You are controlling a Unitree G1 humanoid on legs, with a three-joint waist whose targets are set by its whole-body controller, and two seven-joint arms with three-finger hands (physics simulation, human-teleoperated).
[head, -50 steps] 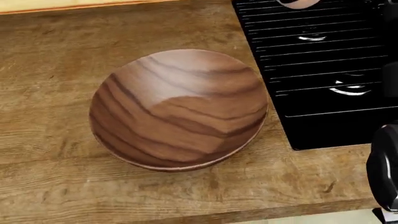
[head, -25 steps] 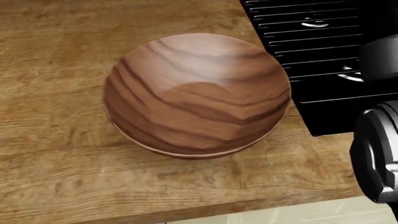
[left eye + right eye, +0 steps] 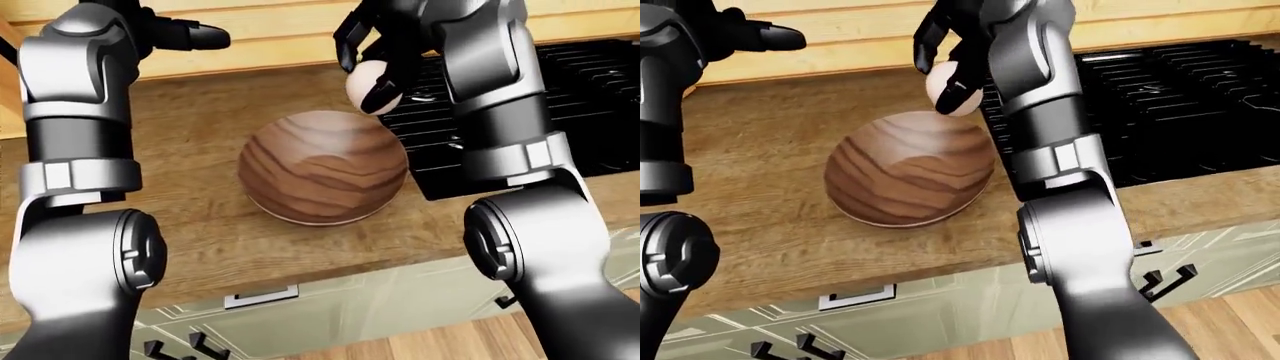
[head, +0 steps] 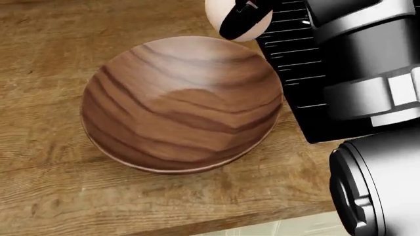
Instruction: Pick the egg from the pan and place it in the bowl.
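You're facing a wooden bench (image 3: 200,225) with strong grain, its near edge running across the left-eye view. A black stove (image 3: 1180,105) with ridged grates is set into it on the right. Behind runs a pale wood wall (image 3: 1160,19). Below you, light green cabinet fronts (image 3: 380,307) carry metal handles, and wood-plank floor (image 3: 1250,315) shows at the lower right.

In the head view the right hand (image 4: 244,17) now comes in at the top carrying the egg (image 4: 238,20), held above the far rim of the bowl (image 4: 180,105); the right forearm fills the view's right side, covering more of the stove (image 4: 295,73).
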